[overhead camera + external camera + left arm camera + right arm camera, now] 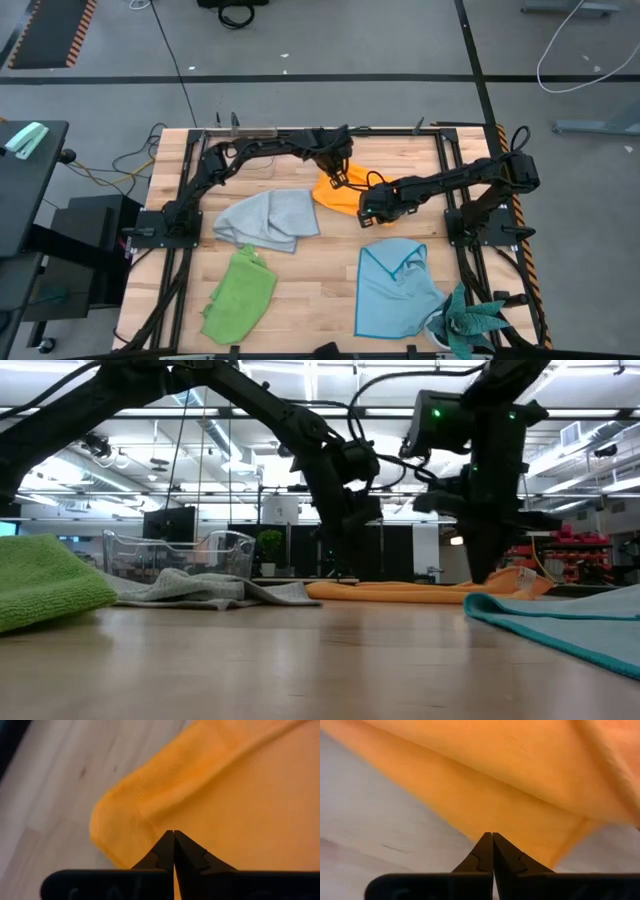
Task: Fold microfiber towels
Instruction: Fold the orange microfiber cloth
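Tools both shut and empty just above my soft orange-yellow microfiber towel (335,195) near the surface's far edge: left tool (173,837), right tool (492,839).

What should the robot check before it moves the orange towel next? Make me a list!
1. Left gripper shut on the orange towel: not ok, the wrist view shows its fingers pinched together above the cloth.
2. Right gripper shut on the same towel: not ok, its fingers meet above the towel's edge.
3. Both grippers at corners: cannot tell, the arms hide the cloth from above.
4. Orange towel lying flat: not ok, it looks bunched with a fold.
5. Grey towel out of the way: ok, it lies apart, beside the orange one.
6. Blue towel and green towel clear: ok, both lie nearer the front edge.
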Tool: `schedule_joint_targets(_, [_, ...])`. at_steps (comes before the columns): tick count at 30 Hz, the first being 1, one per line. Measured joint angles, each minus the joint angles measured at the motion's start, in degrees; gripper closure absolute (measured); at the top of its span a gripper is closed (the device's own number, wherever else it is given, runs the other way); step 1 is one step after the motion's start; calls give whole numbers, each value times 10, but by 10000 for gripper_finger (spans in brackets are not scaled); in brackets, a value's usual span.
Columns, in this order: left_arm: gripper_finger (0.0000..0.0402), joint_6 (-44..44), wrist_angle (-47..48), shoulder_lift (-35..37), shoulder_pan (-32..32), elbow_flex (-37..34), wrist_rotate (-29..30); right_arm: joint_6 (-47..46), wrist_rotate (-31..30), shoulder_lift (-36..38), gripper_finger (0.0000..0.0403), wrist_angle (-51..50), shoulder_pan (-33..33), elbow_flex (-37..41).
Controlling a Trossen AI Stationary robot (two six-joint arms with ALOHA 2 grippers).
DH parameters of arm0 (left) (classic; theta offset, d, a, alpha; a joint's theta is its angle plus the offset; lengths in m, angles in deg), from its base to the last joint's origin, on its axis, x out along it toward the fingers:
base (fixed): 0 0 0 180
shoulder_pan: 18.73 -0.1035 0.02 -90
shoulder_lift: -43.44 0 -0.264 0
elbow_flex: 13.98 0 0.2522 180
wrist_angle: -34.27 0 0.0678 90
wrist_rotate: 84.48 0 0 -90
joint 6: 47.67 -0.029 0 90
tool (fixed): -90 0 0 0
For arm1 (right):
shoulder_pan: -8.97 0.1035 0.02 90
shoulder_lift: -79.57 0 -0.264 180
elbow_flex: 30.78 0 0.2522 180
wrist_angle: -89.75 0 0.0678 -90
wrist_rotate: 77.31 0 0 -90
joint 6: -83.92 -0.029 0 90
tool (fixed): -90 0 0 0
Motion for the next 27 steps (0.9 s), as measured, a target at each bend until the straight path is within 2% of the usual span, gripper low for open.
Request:
schedule_joint_targets(6, [365,20,67,60,-25,1,-84,39,-21,0,393,50,-11,-53])
schedule_joint_targets(11, [370,-1,109,131,-35,0,-86,104,-15,1,396,105,-61,-76])
schedule_joint_targets(17, [385,-6,165,198,-38,1,-85,158,6,1,397,114,-128,-77])
schedule_joint_targets(27, [378,-3,273,217,10,0,-83,238,64,1,387,148,-221,-77])
